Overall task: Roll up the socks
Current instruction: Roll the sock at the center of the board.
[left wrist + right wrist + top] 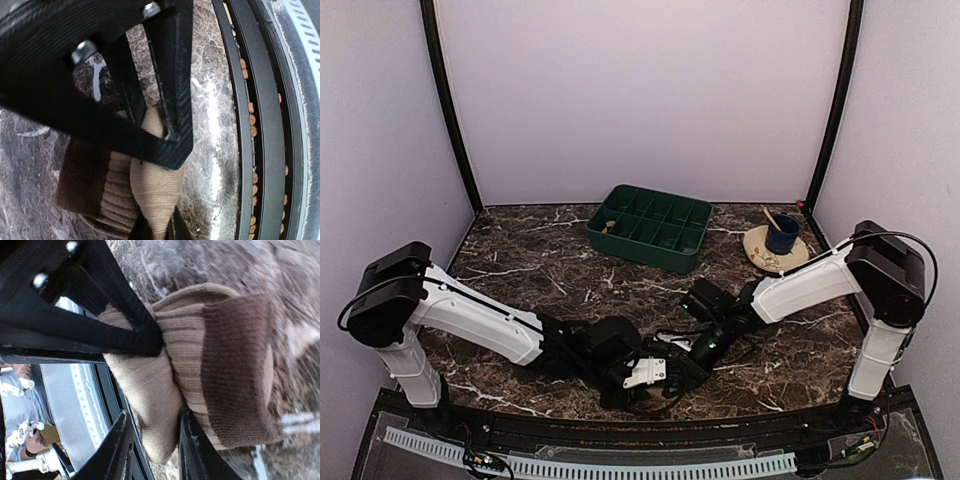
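Observation:
The socks are bunched together on the marble near the table's front edge, hidden under both grippers in the top view. A plain tan fold lies against a ribbed cuff with a dark brown band. My left gripper is shut, pinching the tan fold. My right gripper stands open around the same fold from the other side. One finger touches the fabric and the other stands apart from it.
A green compartment tray stands at the back centre. At the back right, a blue cup with a stick in it sits on a tan plate. The black front rail runs right beside the socks.

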